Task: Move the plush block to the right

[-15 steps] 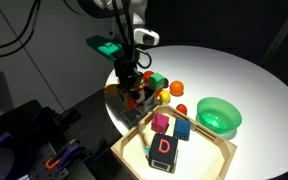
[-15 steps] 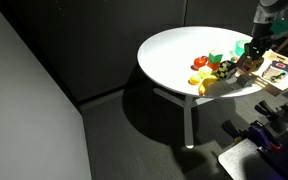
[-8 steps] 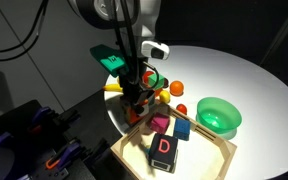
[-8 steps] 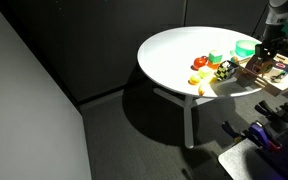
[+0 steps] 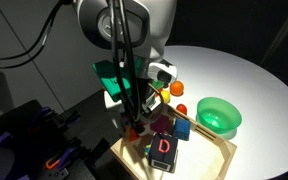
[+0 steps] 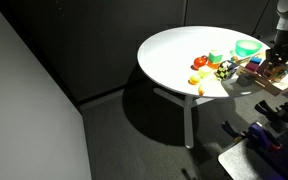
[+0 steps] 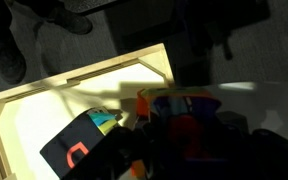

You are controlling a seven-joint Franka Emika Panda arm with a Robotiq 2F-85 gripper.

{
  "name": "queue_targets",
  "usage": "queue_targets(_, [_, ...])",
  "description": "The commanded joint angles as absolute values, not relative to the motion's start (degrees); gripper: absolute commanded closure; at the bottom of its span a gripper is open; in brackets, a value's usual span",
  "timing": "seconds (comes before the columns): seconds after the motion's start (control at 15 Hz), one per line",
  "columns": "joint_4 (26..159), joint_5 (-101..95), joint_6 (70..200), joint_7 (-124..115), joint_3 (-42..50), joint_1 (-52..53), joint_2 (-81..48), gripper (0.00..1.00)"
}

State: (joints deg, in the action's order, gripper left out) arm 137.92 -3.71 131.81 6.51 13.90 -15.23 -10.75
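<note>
Gripper [image 5: 134, 122] hung over the corner of the wooden tray [image 5: 202, 153] on the table [image 5: 239, 75], jaws seemingly clamped on the plush block [image 5: 136, 131], which sat directly between them, near the black D block [image 5: 163, 150]; a cube, no long axis to favour.

round white table [image 6: 174, 55], dark walls, grey floor [image 6: 134, 140]

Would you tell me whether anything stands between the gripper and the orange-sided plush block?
Nothing visible does. In the wrist view the orange-sided plush block lies right at the gripper, over the wooden tray; the grasp itself is too dark to judge.
</note>
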Motion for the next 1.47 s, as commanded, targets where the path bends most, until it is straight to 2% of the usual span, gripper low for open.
queue_targets(0.0, [137.49,-2.68,131.51,8.94,14.72,-16.73,-11.91,0.80])
queue_targets(0.2, [137.46,-2.87,131.37,8.88,15.10,-17.31,-12.54,0.80])
queue_targets(0.33, [137.70,-3.39,131.51,8.54,15.21,-17.17,-12.55,0.30])
queue_targets(0.47, [137.87,-3.58,131.63,8.25,15.09,-16.88,-12.49,0.23])
queue_targets(0.6, [138.10,-3.83,131.69,7.97,14.81,-16.42,-12.32,0.05])
queue_targets(0.67, [138.26,-3.91,131.76,7.84,14.62,-16.13,-12.13,0.00])
queue_targets(1.4, [138.89,-4.61,131.83,7.32,12.73,-12.82,-10.48,0.00])
